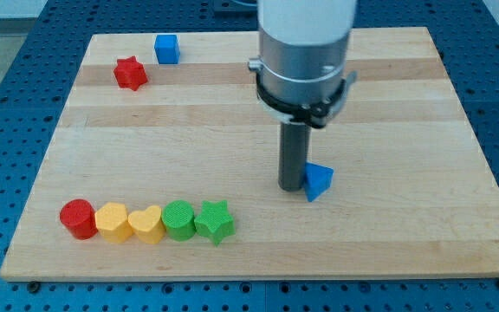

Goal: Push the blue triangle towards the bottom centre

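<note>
The blue triangle lies on the wooden board, right of centre and a little below the middle. My tip stands on the board right against the triangle's left side, touching it or nearly so. The rod hangs from the large grey and white arm body at the view's top centre.
A row of blocks lies at the bottom left: red cylinder, yellow block, yellow heart, green cylinder, green star. A red star and a blue cube sit at the top left.
</note>
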